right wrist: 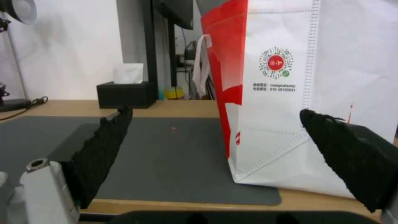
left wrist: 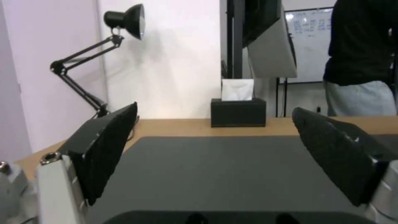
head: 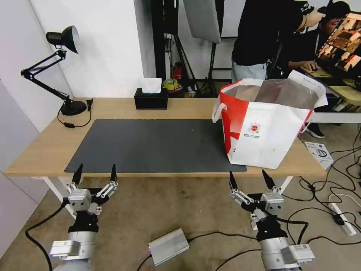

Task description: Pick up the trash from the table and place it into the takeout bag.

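Observation:
The takeout bag point(head: 263, 131), white with a red side panel and silver lining, stands open at the right end of the table point(head: 113, 109), partly on the dark grey mat point(head: 150, 145). The trash is out of view; the mat's surface is bare. My left gripper point(head: 96, 167) hangs open just in front of the table's near edge, facing the mat point(left wrist: 224, 168). My right gripper point(head: 247, 173) is open too, in front of the near edge and close to the bag point(right wrist: 290, 93). Nothing sits between either pair of fingers.
A black tissue box point(head: 151, 98) sits at the table's back edge, and a black desk lamp point(head: 56, 67) stands at the back left. On the floor lie a silver box point(head: 168, 246), cables and a power strip point(head: 340, 218). A person stands behind the bag.

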Available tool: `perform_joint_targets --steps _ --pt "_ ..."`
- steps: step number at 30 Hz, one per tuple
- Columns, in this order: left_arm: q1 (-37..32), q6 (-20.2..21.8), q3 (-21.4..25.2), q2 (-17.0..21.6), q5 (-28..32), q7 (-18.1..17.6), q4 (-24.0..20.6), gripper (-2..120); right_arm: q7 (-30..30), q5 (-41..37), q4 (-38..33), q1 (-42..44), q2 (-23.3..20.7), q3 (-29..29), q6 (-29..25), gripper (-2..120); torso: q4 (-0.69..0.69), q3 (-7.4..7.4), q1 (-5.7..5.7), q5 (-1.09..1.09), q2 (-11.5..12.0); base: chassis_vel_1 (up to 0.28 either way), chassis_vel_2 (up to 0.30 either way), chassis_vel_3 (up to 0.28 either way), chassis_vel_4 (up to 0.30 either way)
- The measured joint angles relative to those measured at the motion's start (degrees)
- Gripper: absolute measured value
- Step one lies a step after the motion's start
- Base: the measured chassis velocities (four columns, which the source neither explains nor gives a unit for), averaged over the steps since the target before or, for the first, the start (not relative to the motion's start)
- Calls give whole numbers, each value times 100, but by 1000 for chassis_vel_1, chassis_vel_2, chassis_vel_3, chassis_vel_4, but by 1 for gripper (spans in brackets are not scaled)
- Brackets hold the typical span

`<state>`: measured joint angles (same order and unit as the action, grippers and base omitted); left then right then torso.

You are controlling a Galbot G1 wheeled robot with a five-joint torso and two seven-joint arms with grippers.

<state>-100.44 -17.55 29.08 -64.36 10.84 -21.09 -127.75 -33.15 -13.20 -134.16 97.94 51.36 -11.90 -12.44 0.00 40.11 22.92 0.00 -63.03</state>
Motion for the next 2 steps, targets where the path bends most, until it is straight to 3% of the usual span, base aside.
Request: perform_joint_targets --steps 2 --pt "-1 13 -4 -10 1 -26 3 100 0 0 0 0 0 0 0 100 0 0 0 0 0 0 0 0 0"
